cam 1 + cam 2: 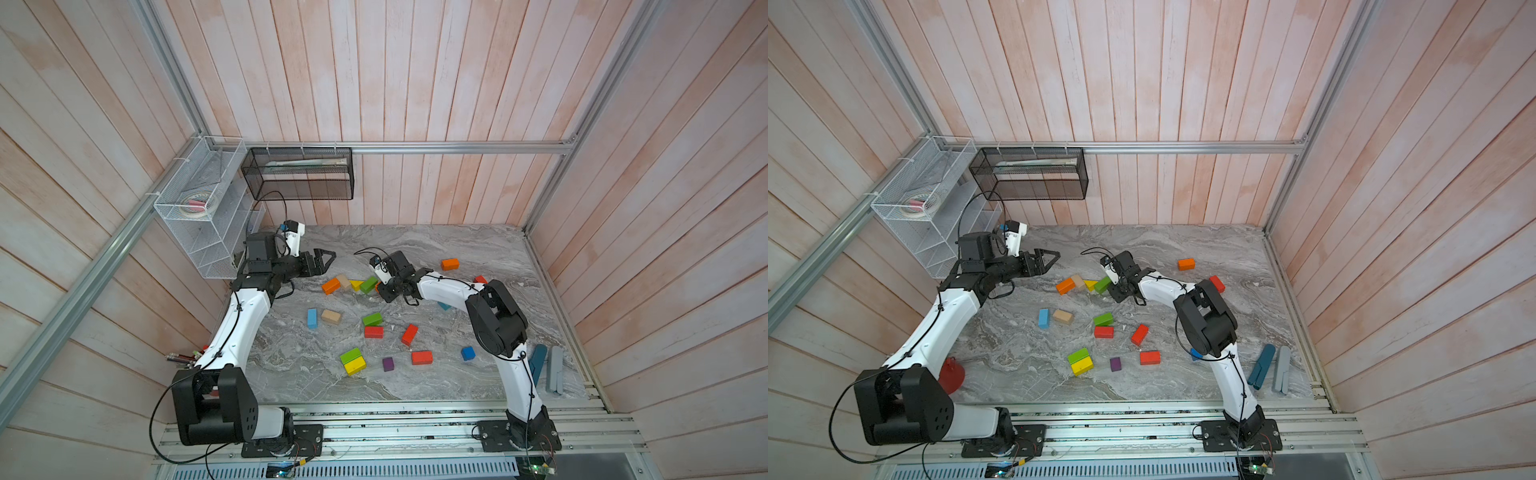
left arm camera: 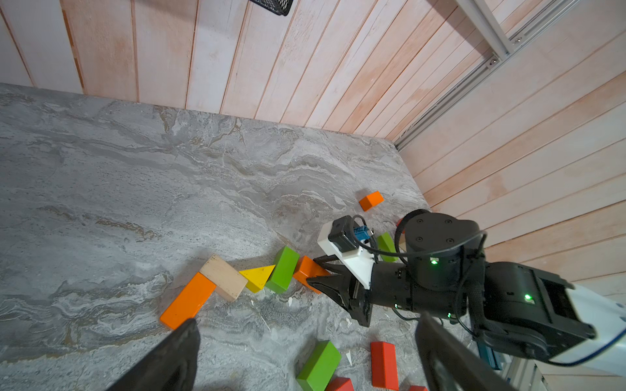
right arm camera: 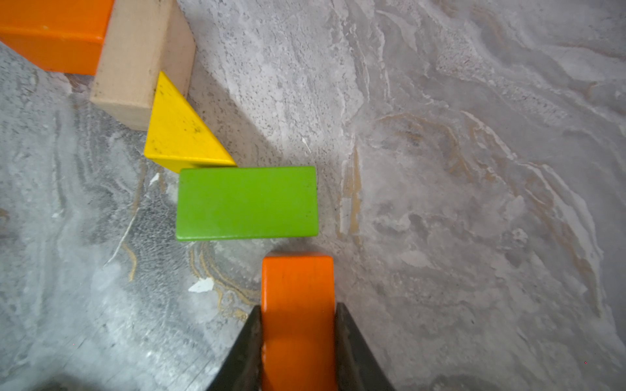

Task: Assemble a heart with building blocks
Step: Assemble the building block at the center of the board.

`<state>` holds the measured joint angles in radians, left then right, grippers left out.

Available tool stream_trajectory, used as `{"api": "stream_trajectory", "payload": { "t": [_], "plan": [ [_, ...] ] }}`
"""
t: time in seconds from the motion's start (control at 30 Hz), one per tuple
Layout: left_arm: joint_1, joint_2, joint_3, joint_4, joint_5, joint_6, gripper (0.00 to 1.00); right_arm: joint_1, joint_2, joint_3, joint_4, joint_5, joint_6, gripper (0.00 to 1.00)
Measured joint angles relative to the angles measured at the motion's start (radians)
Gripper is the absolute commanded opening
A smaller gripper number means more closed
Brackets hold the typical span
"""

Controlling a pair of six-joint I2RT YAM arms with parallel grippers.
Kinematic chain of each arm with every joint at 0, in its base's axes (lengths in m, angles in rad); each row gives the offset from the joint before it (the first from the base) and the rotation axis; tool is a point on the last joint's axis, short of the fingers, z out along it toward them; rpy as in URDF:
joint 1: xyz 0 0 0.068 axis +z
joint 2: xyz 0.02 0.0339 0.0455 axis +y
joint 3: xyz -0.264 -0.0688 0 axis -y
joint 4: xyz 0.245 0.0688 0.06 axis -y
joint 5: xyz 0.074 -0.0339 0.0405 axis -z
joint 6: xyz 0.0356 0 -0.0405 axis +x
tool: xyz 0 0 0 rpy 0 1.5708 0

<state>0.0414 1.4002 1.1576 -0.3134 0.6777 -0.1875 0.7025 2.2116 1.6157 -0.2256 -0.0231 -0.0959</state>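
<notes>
R gripper (image 3: 298, 309) clamped an orange brick (image 3: 297, 284), just short of the green brick (image 3: 247, 203). L gripper (image 1: 327, 262) gaped wide, well apart from it. Grey marble tabletop (image 1: 415, 249), pink plank walls (image 1: 415, 83). Top views mostly hid the held brick; R wrist view showed it.

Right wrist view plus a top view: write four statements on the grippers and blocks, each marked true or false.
The right gripper is shut on an orange brick. True.
The left gripper holds a blue brick. False: it is open and empty.
The yellow wedge lies between the tan brick and the green brick. True.
The green brick is stacked on the tan brick. False: both lie flat on the table.
</notes>
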Motion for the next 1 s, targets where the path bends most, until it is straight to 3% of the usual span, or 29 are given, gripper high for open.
{"api": "stream_trajectory", "payload": {
  "t": [1.0],
  "plan": [
    [0.003, 0.000, -0.005, 0.000, 0.000, 0.000, 1.00, -0.004, 0.009, 0.014, -0.006, -0.022, -0.018, 0.27]
  ]
}}
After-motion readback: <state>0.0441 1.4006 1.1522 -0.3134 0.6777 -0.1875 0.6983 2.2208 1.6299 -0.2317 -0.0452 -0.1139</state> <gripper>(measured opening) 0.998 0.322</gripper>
